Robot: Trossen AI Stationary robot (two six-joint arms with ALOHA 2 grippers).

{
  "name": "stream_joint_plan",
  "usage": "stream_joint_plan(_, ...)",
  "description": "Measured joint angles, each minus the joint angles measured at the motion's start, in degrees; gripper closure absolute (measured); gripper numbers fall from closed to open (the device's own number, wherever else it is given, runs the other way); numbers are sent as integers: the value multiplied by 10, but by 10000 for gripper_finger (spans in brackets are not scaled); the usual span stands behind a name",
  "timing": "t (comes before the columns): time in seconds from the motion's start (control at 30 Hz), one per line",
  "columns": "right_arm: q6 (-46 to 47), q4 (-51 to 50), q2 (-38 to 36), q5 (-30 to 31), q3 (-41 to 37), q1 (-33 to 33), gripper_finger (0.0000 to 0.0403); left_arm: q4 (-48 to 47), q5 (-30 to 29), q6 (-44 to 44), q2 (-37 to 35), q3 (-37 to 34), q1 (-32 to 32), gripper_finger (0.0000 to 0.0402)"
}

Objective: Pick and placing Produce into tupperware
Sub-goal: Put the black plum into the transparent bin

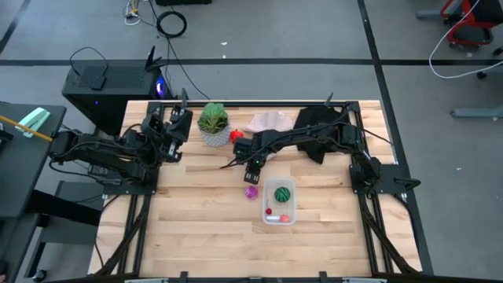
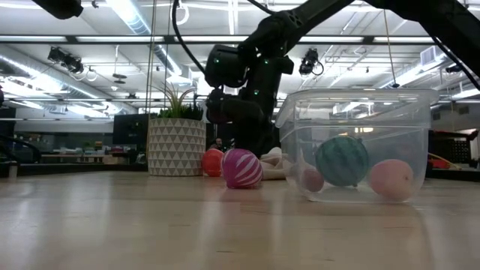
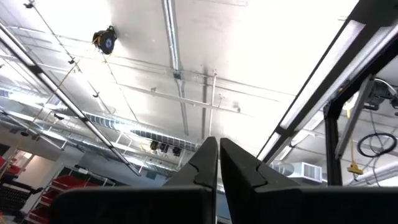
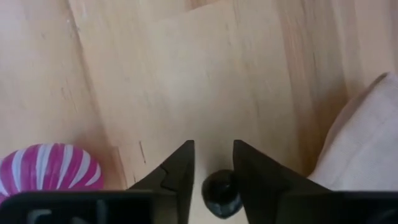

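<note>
My right gripper (image 4: 213,155) (image 1: 251,168) points down over the table's middle, open by a narrow gap. A tiny dark round fruit (image 4: 221,191) shows between its fingers, partly behind one of them. The purple-and-white striped fruit (image 1: 251,192) (image 4: 50,167) (image 2: 241,168) rests on the wood just beside it. The clear tupperware (image 1: 291,206) (image 2: 360,105) stands on the near side of the gripper and holds a green round fruit (image 1: 282,192) (image 2: 341,160) and small red and pink pieces (image 1: 269,211). A red fruit (image 1: 236,135) lies by the plant. My left gripper (image 3: 218,163) is shut and raised at the far left. My right gripper comes from above with a finger on either side of the tiny dark fruit (image 4: 217,186). I cannot tell whether the fingers touch it, or whether it rests on the table.
A leafy plant in a white patterned pot (image 1: 213,124) (image 2: 176,146) stands at the far edge. A beige cloth (image 1: 267,122) (image 4: 367,143) and a black cloth (image 1: 322,130) lie behind the right arm. Bare wood spreads across the table's near half (image 1: 196,236).
</note>
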Motion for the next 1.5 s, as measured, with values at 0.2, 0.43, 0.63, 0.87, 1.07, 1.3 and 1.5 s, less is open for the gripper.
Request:
stream_joint_plan(0.2,-45,-5,0,-4,25,0,218,-1,9,1,0,0,0,390)
stream_joint_plan(0.43,-60,-119,0,2,85,-11,179,-1,9,1,0,0,0,384)
stream_joint_plan(0.63,-8,-140,0,11,72,-25,185,0,9,14,0,0,0,379)
stream_joint_plan(0.87,39,-127,0,9,73,-25,186,0,9,14,0,0,0,391)
stream_joint_plan(1.07,78,-126,0,4,72,-24,184,0,9,14,0,0,0,385)
stream_joint_plan(1.3,101,-127,0,0,72,-21,183,0,9,14,0,0,0,379)
stream_joint_plan(1.5,122,-129,0,0,64,-22,163,0,9,14,0,0,0,389)
